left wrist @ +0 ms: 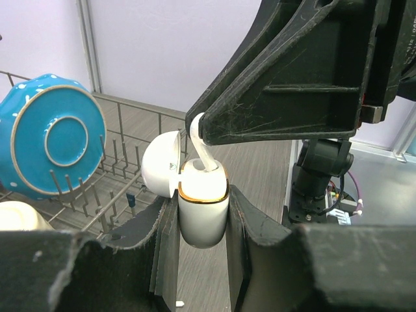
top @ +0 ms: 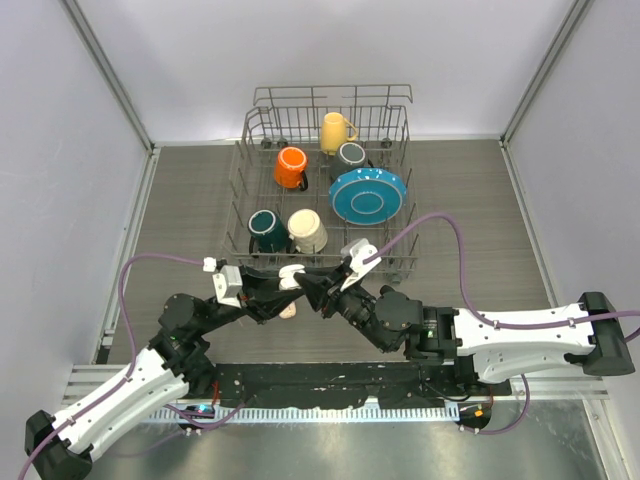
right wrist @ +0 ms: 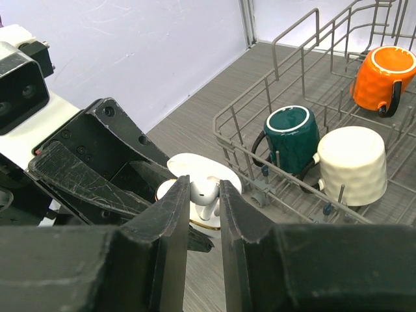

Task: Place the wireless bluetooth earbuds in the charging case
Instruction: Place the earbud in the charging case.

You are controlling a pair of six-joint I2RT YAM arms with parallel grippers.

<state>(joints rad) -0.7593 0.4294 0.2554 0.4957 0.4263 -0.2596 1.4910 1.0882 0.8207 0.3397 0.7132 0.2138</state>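
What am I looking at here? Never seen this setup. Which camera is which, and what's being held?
Two robot arms are bolted at the near edge of a table. The overhead view looks down from above and behind them; the other two views come from cameras on each wrist, with that arm's own fingers in the foreground. The left gripper is shut on a small white charging case with its lid open. The right gripper pinches a white earbud, whose stem is entering the case. Behind them on the table stands a wire dish rack holding orange, yellow, teal and cream mugs and a blue plate.
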